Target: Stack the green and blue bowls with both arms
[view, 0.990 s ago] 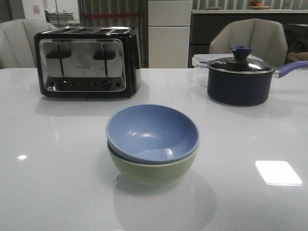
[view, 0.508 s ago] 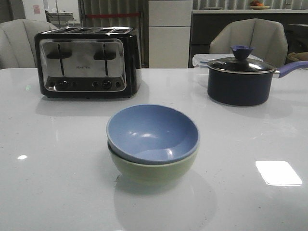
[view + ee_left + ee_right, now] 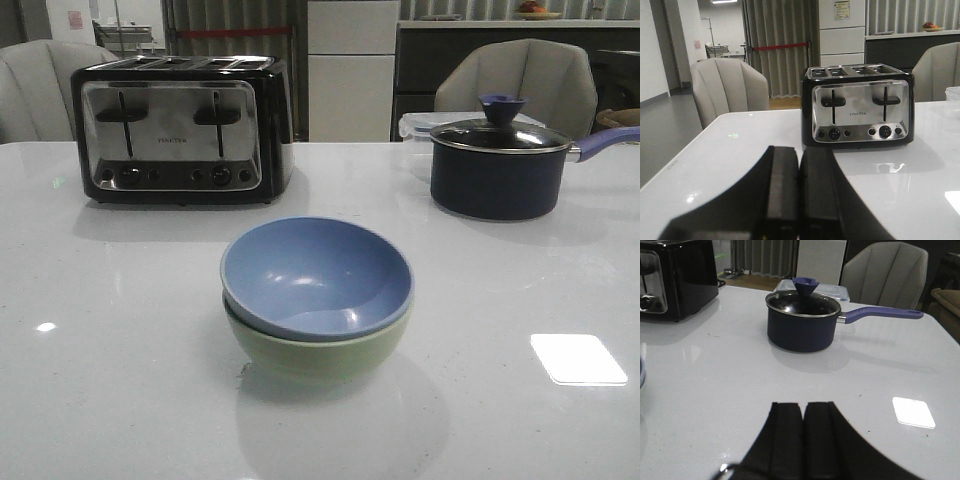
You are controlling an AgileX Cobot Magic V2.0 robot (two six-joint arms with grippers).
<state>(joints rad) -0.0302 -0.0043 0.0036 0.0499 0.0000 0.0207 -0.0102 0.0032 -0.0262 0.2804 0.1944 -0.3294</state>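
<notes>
Blue bowl (image 3: pixel 316 272) nested in green bowl (image 3: pixel 318 355), toaster (image 3: pixel 180 128) and pot (image 3: pixel 497 165) behind, left gripper (image 3: pixel 799 192) and right gripper (image 3: pixel 803 437) closed empty.

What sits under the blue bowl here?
The green bowl is under the blue bowl, which nests inside it. Only the green bowl's outer wall and rim show; its inside is covered.

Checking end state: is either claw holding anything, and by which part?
Nothing is held. The left claw and right claw are both shut and empty.

Toaster (image 3: pixel 858 106) front: small brand lettering "FINETEK".
</notes>
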